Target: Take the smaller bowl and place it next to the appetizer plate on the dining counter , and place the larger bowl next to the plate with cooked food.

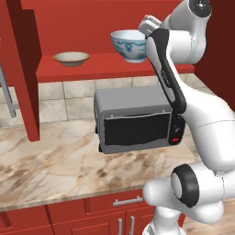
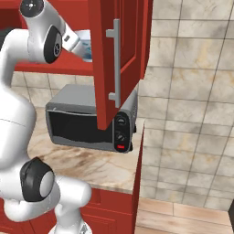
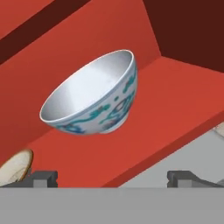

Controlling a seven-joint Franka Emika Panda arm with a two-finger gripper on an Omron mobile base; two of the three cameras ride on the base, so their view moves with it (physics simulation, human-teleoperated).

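Observation:
The larger bowl (image 1: 129, 45), white with a blue-green pattern, stands on the red open cupboard shelf (image 1: 105, 64). It sits in the centre of the hand view (image 3: 94, 94), a short way ahead of my gripper (image 3: 113, 178). My gripper is open, fingertips wide apart, with nothing between them. The smaller bowl (image 1: 71, 58), shallow and beige, rests on the same shelf to the left, and its edge peeks in at the lower left of the hand view (image 3: 15, 166). The dining counter and both plates are out of view.
A grey toaster oven (image 1: 133, 120) stands on the marble wall counter (image 1: 50, 165) under the shelf. The open red cupboard door (image 2: 119, 59) with its metal handle hangs to the right of my hand. A red cupboard side panel (image 1: 25, 69) stands at the left.

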